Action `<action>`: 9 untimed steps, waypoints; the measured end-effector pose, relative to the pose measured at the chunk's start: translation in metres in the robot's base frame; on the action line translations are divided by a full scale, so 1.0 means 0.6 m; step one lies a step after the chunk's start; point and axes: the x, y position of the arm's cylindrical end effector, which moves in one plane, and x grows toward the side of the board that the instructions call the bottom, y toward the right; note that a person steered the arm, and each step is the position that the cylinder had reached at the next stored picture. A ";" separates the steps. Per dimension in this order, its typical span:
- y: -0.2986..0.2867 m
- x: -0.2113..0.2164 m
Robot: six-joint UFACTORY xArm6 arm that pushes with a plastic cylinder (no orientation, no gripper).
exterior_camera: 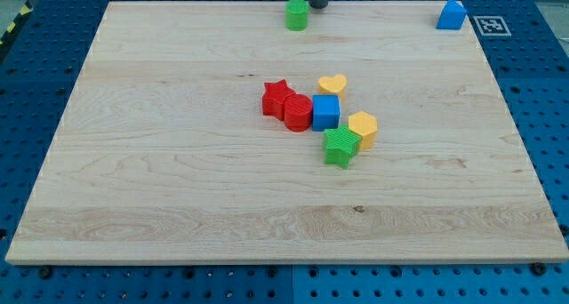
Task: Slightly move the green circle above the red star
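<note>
Blue perforated bench (36,100), carrying a pale wooden board (178,180) that fills most of the frame.

Central cluster, blocks touching or just beside one another:
- red star (276,97), at the cluster's left
- red cylinder (298,113), against the star's lower right
- blue cube (326,113), right of the cylinder
- green star (340,147), lowest
- yellow hexagon (364,129), right of the green star
- yellow heart (332,84), uppermost

Upper right corner: blue block (452,15), pointed top.

Top centre: green circle (297,14), well apart from the cluster.

Rod: no pincer fitted; tip (318,7) just beside the green circle's upper right.
</note>
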 end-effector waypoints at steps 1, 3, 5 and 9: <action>-0.026 -0.003; -0.041 -0.003; -0.042 0.034; -0.056 0.076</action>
